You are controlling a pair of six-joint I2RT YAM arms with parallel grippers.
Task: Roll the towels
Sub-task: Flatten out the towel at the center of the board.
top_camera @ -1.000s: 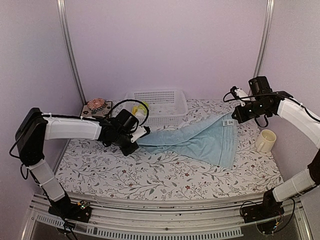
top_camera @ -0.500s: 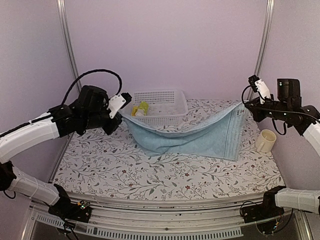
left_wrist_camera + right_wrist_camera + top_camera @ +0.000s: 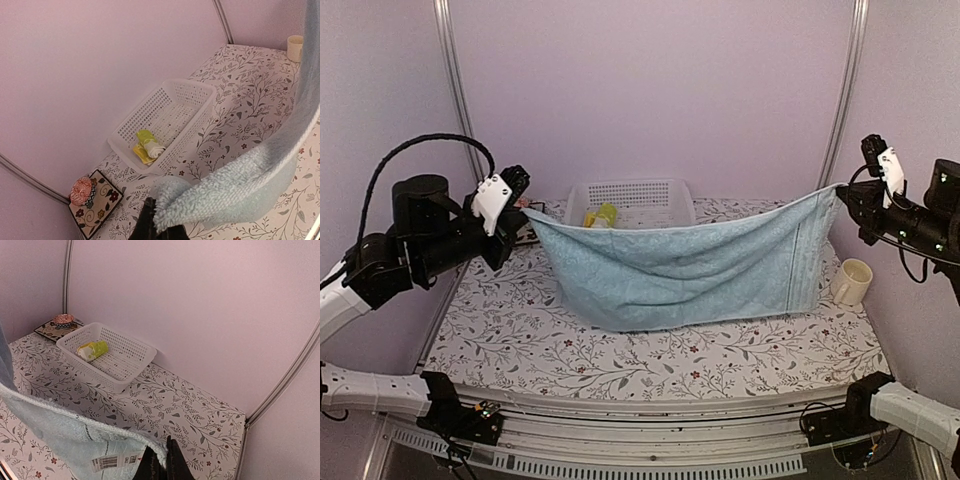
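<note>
The light blue towel [image 3: 680, 270] is held stretched between left gripper [image 3: 527, 208] and right gripper [image 3: 840, 192], each clamped on a top corner, sagging onto the bench [image 3: 620, 365] below, presumably for flattening before rolling.

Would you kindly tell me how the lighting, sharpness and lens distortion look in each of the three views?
Top external: soft, even lilac light, hardly any shadow under the hanging light blue towel, frame posts slightly bowed. Left wrist: white basket sharp, the towel's near edge blurred close to the lens. Right wrist: corner post nearly straight despite the wide angle, no glare.
</note>
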